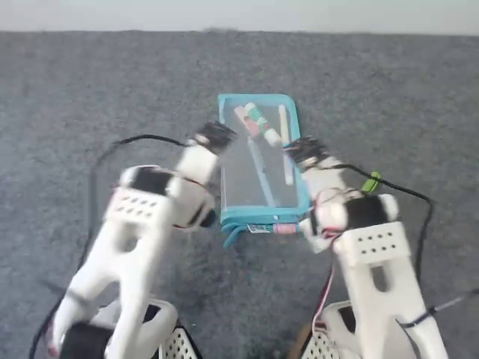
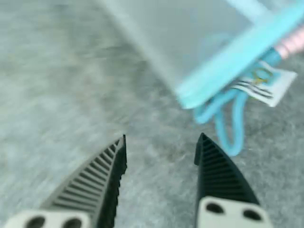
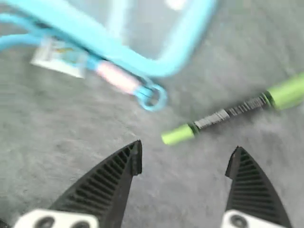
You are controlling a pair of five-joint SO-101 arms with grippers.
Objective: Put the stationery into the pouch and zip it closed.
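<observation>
The left pincer [image 2: 163, 137] gapes open and empty above the grey surface [image 2: 57, 95]. The corner of the pouch [image 2: 223, 61] and its blue loop [image 2: 228, 126] lie just beyond its tips. The right pincer [image 3: 187, 146] is likewise open and empty. A green marker [image 3: 228, 111] lies just ahead of it on the surface, near the pouch's pink zip pull [image 3: 116, 76]. Some stationery [image 1: 258, 121] lies inside the pouch.

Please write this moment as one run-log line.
pouch: holds some stationery | green marker: lies outside pouch | left claw: open, empty | right claw: open, near marker
</observation>
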